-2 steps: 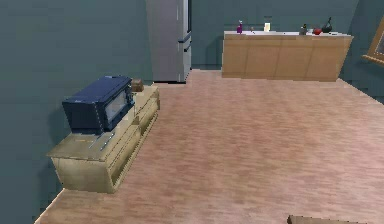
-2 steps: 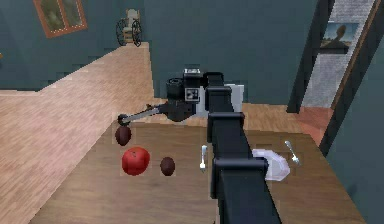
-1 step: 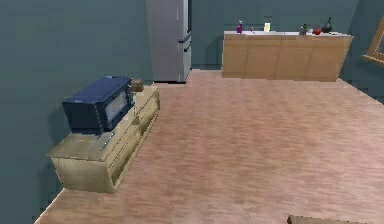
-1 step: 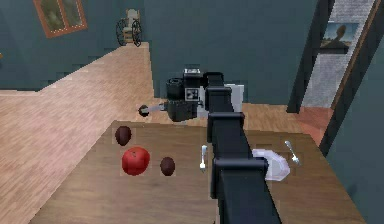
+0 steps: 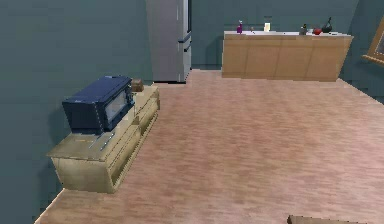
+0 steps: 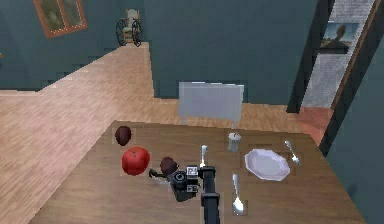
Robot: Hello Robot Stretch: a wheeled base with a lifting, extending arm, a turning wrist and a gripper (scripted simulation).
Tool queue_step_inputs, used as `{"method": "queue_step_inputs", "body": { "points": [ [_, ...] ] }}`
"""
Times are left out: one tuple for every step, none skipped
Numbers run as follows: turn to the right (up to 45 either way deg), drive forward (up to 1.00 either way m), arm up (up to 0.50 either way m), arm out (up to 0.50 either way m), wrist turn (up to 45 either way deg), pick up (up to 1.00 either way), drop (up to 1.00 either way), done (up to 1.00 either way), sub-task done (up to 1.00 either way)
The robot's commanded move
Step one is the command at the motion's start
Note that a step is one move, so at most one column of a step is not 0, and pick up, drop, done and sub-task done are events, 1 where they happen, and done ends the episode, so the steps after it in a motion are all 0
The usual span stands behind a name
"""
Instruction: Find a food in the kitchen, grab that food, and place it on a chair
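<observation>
In the forward view, by the teal wall on the left, stands a low light-wood cabinet (image 5: 105, 150) with a dark blue boxy appliance (image 5: 100, 103) on top and a small brown thing (image 5: 137, 87) just behind it. Farther back is a tall grey metal refrigerator (image 5: 170, 40). To its right a long light-wood kitchen counter (image 5: 285, 58) runs along the far wall. It carries a small purple bottle (image 5: 240, 27), a small white item (image 5: 267, 26) and a red item (image 5: 318, 30), all too small to name.

In the arm side view a brown wooden table (image 6: 300, 195) fills the lower part. A wood-framed window is in the teal wall at upper left. On the table's left part lies a dark brown egg-shaped lump (image 6: 123, 134), and just beside it a red round fruit (image 6: 136, 160), likely the food. The gripper (image 6: 160, 172) sits just right of the fruit, at the end of the dark square arm (image 6: 212, 203), with a small dark reddish thing (image 6: 167, 163) at its fingers. I cannot tell whether it holds anything, since things lie on the table right there.

Next comes a silver fork (image 6: 204, 156), then a pale grey chair back (image 6: 211, 103) beyond the table's far edge. Right of these are a silver spoon (image 6: 236, 195), a small grey cup (image 6: 234, 141), a white round plate (image 6: 267, 164) and another piece of cutlery (image 6: 291, 151).
</observation>
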Motion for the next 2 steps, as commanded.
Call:
{"method": "queue_step_inputs", "body": {
  "points": [
    [0.0,0.0,0.0,0.0,0.0,1.0,0.0,0.0,0.0],
    [0.0,0.0,0.1,0.0,0.0,0.0,0.0,0.0,0.0]
  ]
}}
